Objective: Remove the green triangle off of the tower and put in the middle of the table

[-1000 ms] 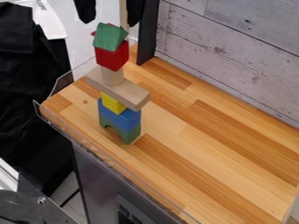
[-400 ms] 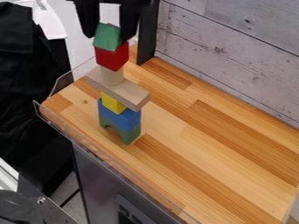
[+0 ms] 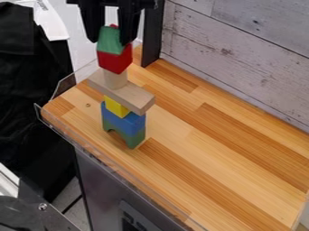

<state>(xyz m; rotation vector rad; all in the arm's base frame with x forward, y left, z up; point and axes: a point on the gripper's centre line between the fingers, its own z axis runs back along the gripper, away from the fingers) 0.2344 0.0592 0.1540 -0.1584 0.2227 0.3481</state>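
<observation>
The green wooden triangular block (image 3: pixel 109 43) sits atop the tower, pinched between the two sides of the black pincer (image 3: pixel 110 40). Beneath it come a red block (image 3: pixel 113 61), pale wooden cylinder (image 3: pixel 114 80), flat plank (image 3: pixel 123 93), yellow block (image 3: pixel 116 107), blue block (image 3: pixel 125 119) and green arch (image 3: pixel 130 139) on the wooden counter (image 3: pixel 208 158).

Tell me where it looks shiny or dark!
In the camera view, the clear plastic edge catches pale glints; the flat wooden block has a top lighter than its sides; the black cloth is so dark that its folds hardly show.
</observation>
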